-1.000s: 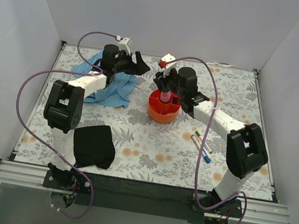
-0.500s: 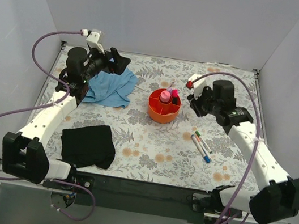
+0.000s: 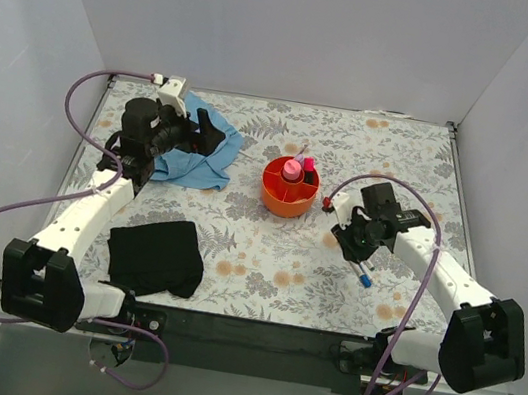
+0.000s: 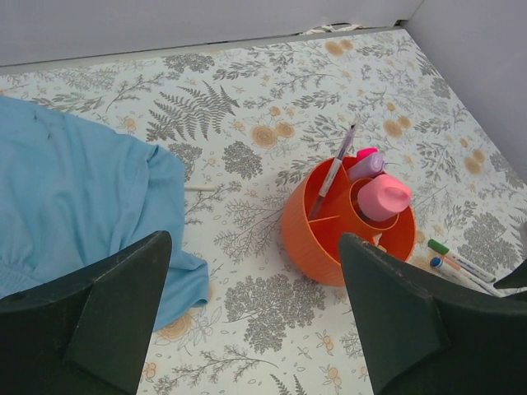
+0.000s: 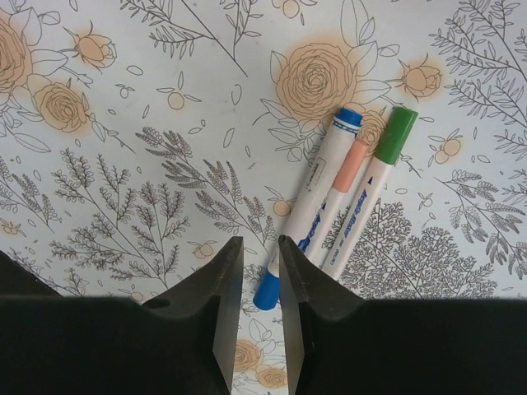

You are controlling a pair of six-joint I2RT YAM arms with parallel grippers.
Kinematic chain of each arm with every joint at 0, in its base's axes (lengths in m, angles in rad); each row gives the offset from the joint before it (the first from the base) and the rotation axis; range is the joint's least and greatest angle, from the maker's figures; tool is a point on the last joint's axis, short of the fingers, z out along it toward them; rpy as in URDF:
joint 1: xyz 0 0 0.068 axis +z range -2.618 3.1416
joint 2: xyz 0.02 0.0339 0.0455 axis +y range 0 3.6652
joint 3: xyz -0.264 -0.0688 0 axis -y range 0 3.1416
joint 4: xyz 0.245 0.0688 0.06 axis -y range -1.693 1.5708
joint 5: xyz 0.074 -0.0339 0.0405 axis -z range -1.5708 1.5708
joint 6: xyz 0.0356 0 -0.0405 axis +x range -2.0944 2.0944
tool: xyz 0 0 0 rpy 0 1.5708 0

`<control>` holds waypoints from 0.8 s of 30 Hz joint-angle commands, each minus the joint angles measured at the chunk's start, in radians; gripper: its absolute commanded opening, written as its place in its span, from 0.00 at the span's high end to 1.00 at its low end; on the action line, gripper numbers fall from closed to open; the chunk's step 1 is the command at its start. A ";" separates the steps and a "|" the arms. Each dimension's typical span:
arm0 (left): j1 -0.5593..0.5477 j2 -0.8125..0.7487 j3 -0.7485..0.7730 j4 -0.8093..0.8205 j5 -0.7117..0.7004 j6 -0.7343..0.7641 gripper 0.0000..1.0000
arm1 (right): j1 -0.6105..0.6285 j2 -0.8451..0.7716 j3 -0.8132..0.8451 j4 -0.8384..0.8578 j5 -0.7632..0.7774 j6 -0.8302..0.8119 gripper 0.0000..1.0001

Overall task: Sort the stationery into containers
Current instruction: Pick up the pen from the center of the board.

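The right tool (image 5: 259,243), fingers drawn close with a thin gap and holding nothing, hangs over thin white markers (image 5: 338,202) lying side by side on the floral table (image 5: 123,123). They lie at 4 o'clock from the round orange plastic divided bowl (image 3: 286,206). The left tool (image 4: 254,243), spread wide, hovers above the blue cloth (image 4: 74,189) at 9 o'clock from the bowl, whose centre holds a small pink bottle (image 4: 384,197).

Markers (image 3: 365,278): right end effector (image 3: 352,248) is covering only their upper parts from above. Blue cloth (image 4: 74,181): left wrist view's edge is cropping it.
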 commanded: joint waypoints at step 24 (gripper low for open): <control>-0.716 0.593 0.519 -0.488 0.531 1.138 0.27 | -0.550 -0.330 0.241 -0.044 0.010 0.197 0.49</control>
